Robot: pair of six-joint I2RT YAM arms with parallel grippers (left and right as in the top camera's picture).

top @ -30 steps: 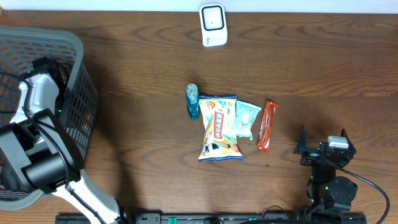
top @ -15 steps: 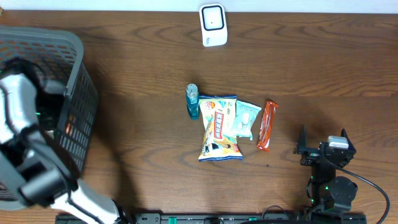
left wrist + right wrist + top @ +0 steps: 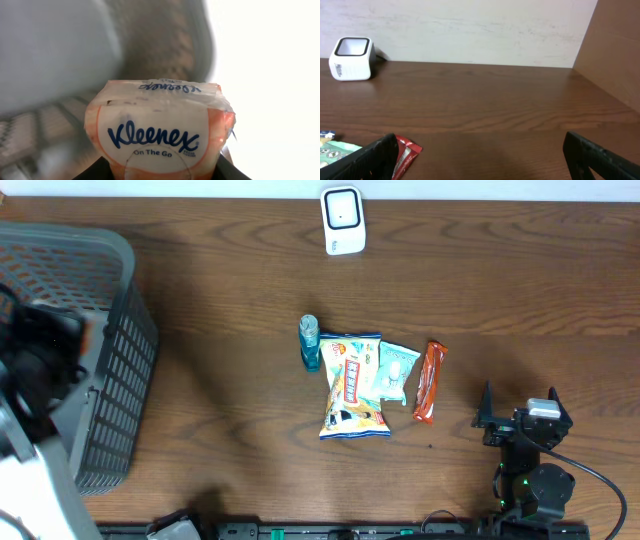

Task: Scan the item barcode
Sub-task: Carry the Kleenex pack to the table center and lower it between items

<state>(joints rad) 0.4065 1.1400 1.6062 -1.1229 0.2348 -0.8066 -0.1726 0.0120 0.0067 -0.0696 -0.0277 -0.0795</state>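
Fingers [image 3: 97, 174] of your left gripper [image 3: 161, 172] are clamped on a tissue pack [image 3: 159, 132], one dark tip showing at each lower corner of it. The orange-and-white pack stands upright right against your left wrist camera, with its blue lettering facing the lens. Behind it all is smeared, though you can make out a grey lattice wall on the left. From overhead, your left arm [image 3: 30, 380] is a blur at the left edge, over the grey basket [image 3: 120, 370]; you cannot pick out the pack itself in that view. On your other side, the right gripper [image 3: 520, 412] sits low near the front edge of the table [image 3: 520, 280]. Its fingers are spread wide apart with only bare wood between them. A little beyond it, in the middle of the table, four things lie in a row. Nearest your right gripper is a red bar [image 3: 429, 382], then a pale green packet [image 3: 395, 372], a snack bag [image 3: 354, 385] just beside that packet, and a blue bottle [image 3: 310, 343] at the bag's upper left corner. Farthest from you, the white scanner [image 3: 342, 220] stands at the back edge by the wall [image 3: 470, 30], well apart from the row and from both grippers.
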